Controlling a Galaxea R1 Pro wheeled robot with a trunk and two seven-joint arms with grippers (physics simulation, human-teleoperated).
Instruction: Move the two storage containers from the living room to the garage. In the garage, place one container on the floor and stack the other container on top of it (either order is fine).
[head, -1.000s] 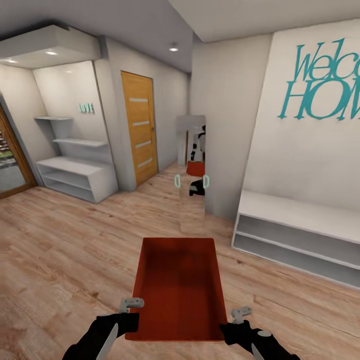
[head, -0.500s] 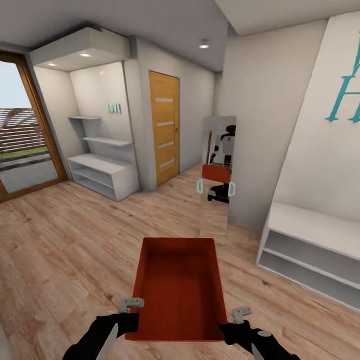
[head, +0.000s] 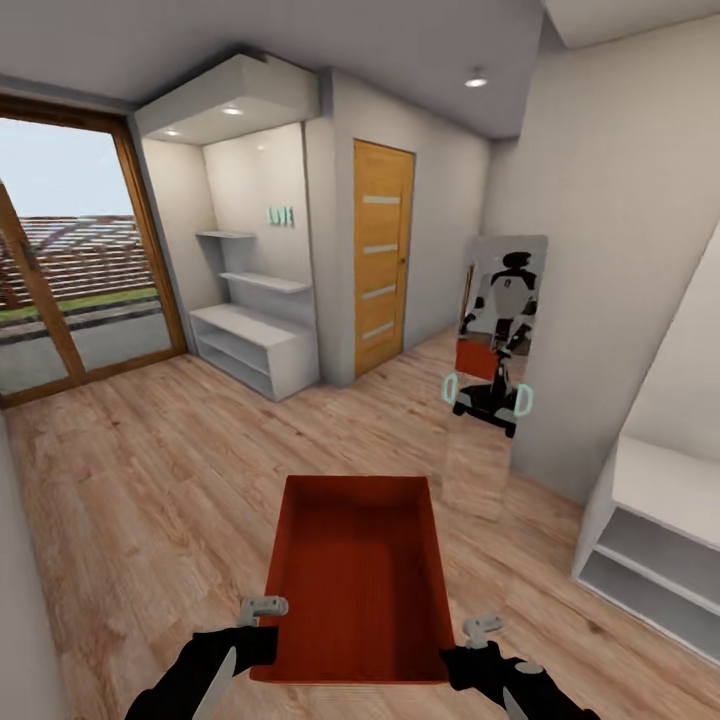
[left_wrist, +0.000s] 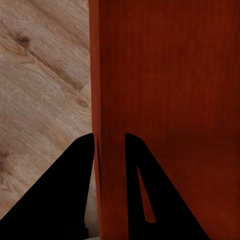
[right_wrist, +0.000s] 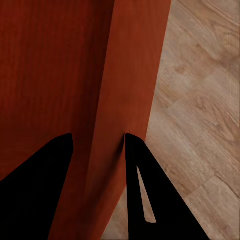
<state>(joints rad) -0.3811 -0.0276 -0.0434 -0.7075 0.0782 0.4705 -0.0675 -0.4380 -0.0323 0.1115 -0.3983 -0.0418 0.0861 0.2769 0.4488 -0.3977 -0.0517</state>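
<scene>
View swung right to left since a second ago: wall lettering gone, glass patio door (head: 70, 260) now in sight. Storage container (head: 355, 575), empty, gripped at both side walls: left gripper (left_wrist: 110, 150) and right gripper (right_wrist: 97, 150) each clamped astride a wall. Open wood plank floor (head: 150, 480) ahead; mirror (head: 495, 370), white bench (head: 650, 540) to the right.

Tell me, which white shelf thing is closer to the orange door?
The white shelf unit in the alcove beside the big glass door; it stands just left of the orange door. The other white shelf sits far right, past the mirror.
</scene>
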